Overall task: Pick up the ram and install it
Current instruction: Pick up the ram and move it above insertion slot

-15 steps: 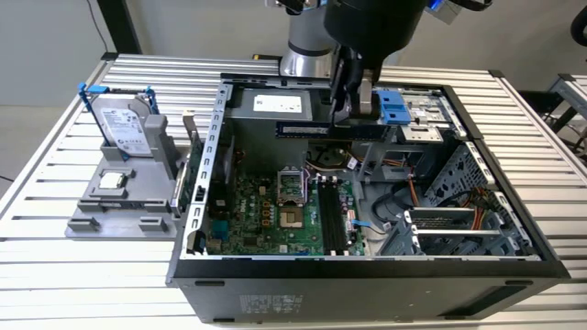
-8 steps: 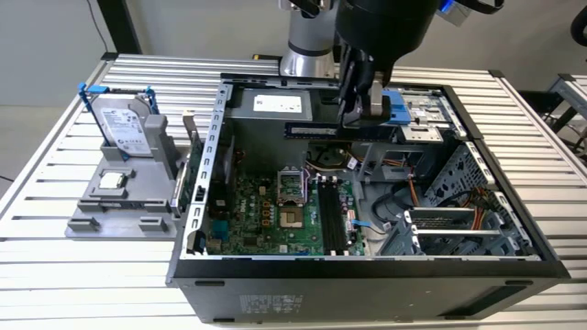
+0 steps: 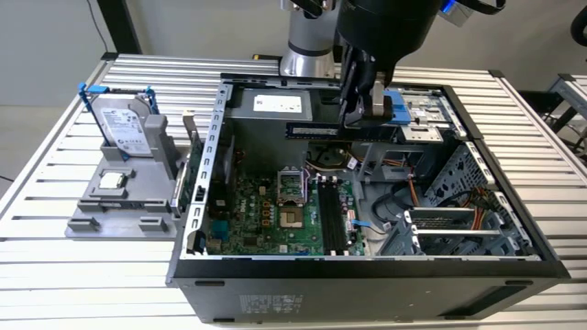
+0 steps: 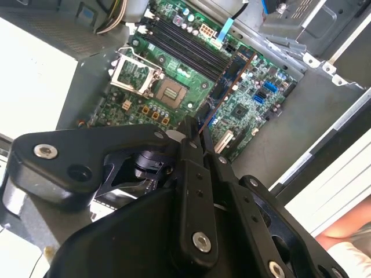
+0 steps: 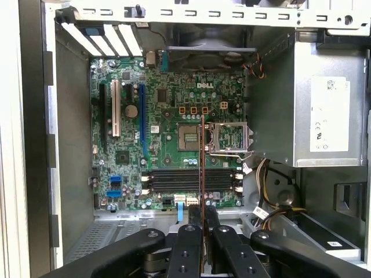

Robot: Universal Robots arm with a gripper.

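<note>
— While I hold the ram (image 3: 310,130) above the open case (image 3: 367,282), tell me what you would check.
— First the grip. Your pincer (image 3: 363,115) is pinching the ram. Most of the visible stick reaches toward the exterior view's left, in the air over the back of the case, well above the mainboard (image 3: 266,220).
— Yes. In the first wrist view I see the ram (image 5: 201,168) edge-on, a thin line going out from the pincer (image 5: 201,213) across the slots (image 5: 191,179).
— That is my worry. The line crosses the slots; it does not lie along them. I think the stick must turn until it is parallel with one slot before it goes low.
— Agreed. And the latches (image 5: 239,178) at the slot ends?
— I cannot tell if they are open. Which way round the ram sits, I also cannot tell.
— So I go slowly?
— Slowly and straight, I think, with both ends level. If the grip is off the middle, the far end may tilt.
— And the cables (image 3: 390,205) beside the slots?
— Near, but apart from them. I would stay well away from those.
</note>
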